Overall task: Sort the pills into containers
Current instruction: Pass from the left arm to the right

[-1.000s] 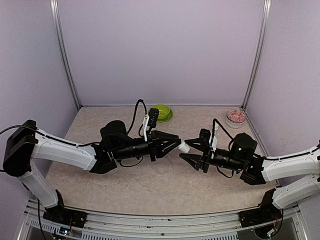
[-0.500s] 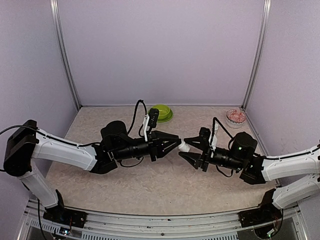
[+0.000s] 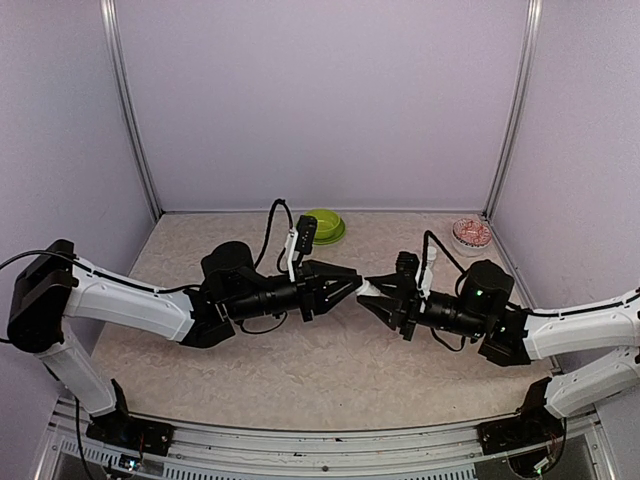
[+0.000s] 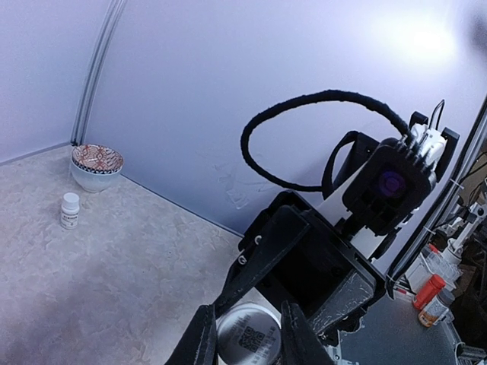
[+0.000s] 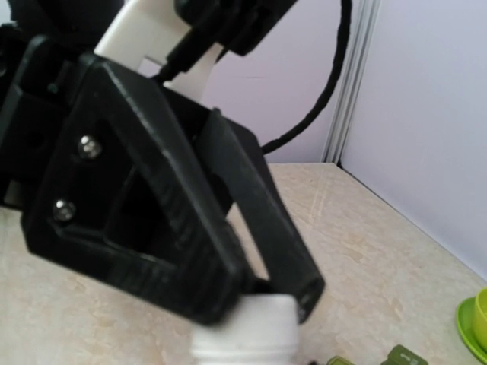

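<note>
My left gripper [image 3: 358, 285] is shut on a small white bottle [image 3: 367, 291], held level above the table's middle. In the left wrist view the bottle's round base with a printed code [image 4: 248, 337] sits between my left fingers [image 4: 199, 344]. My right gripper [image 3: 377, 297] faces it from the right, its jaws closed in on the bottle's cap end. The right wrist view shows the white cap [image 5: 245, 328] right below the left gripper's black fingers [image 5: 175, 251]; the right gripper's own fingers do not show there. Dark green bits of the containers [image 5: 402, 354] peek in at that view's bottom edge. No pills show.
A lime green bowl [image 3: 323, 226] sits at the back middle and a patterned bowl [image 3: 471, 234] in the back right corner. In the left wrist view a second small white bottle [image 4: 70, 211] stands near the patterned bowl [image 4: 97, 163]. Walls enclose three sides.
My right gripper has moved a little left onto the bottle's cap end and its jaws have narrowed from wide apart. The left gripper has kept still with the bottle.
</note>
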`<state>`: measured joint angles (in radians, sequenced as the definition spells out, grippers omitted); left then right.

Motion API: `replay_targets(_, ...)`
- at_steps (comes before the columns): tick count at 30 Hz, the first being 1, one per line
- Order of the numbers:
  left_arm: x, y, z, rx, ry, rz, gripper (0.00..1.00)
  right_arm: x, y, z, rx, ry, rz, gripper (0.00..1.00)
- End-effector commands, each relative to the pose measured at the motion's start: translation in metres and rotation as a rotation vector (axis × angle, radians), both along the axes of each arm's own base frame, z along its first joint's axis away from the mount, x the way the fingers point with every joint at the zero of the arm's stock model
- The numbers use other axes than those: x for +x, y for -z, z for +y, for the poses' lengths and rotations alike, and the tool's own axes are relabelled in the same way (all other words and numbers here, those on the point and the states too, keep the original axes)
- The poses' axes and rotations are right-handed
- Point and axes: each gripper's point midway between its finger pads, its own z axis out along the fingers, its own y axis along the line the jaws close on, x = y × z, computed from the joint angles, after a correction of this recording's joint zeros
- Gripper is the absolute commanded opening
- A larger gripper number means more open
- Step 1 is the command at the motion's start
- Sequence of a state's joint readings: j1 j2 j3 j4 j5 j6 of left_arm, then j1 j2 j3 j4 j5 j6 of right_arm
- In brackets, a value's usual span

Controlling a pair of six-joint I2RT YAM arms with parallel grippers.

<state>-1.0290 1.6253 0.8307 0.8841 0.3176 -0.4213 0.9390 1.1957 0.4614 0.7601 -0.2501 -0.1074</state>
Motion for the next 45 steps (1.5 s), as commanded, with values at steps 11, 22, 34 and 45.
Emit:
replay_targets(11,-0.001,-0.01,0.005,-0.034,-0.016,-0.028,0.51,0.001,-0.012,0.0,0.023,0.017,0.011,0.23)
replay_targets(22,-0.018,-0.027,0.047,-0.018,-0.032,-0.244,0.86,-0.025,-0.014,0.01,-0.004,-0.147,0.178,0.22)
replay_targets(34,-0.074,-0.038,0.065,0.04,0.132,-0.53,0.79,-0.075,-0.038,0.028,-0.006,-0.504,0.289,0.22)
replay_targets(45,-0.104,-0.039,0.052,0.066,0.241,-0.603,0.62,-0.09,-0.037,0.044,-0.005,-0.698,0.4,0.22)
